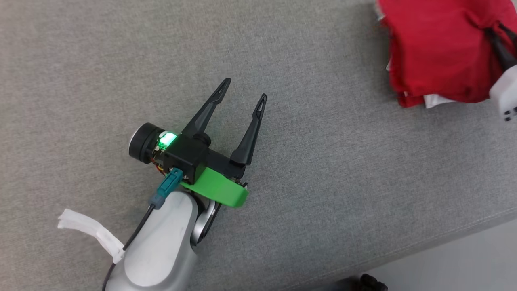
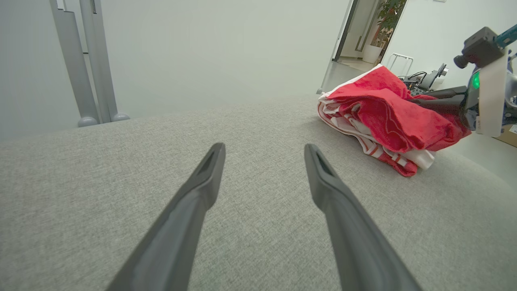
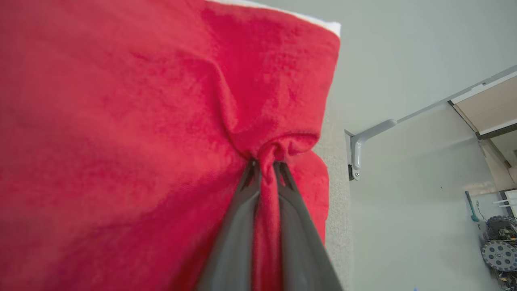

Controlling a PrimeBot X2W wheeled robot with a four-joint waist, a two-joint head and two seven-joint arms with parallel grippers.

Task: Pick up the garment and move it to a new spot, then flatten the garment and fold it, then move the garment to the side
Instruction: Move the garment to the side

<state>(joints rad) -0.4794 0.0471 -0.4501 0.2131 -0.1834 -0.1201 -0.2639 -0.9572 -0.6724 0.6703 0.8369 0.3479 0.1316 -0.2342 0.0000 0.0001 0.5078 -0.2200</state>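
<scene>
Grey surface (image 1: 323, 182) with a red garment (image 1: 436, 52) bunched near its right edge.
The right gripper (image 3: 265, 165) has its fingers clamped on a fold of the garment; the left gripper (image 1: 245, 89) is well apart from it, fingers spread and empty.

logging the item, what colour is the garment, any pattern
Red garment with white stripes along its lower edges, clearest in the left wrist view.

Robotics lab/office by the look: bare white walls (image 2: 222, 52), grey metal posts (image 2: 87, 60), wheeled hw (image 3: 499, 255) on floor, doorway (image 2: 352, 40) w/ potted plant (image 2: 389, 14), grey fabric bench (image 1: 323, 161).
</scene>
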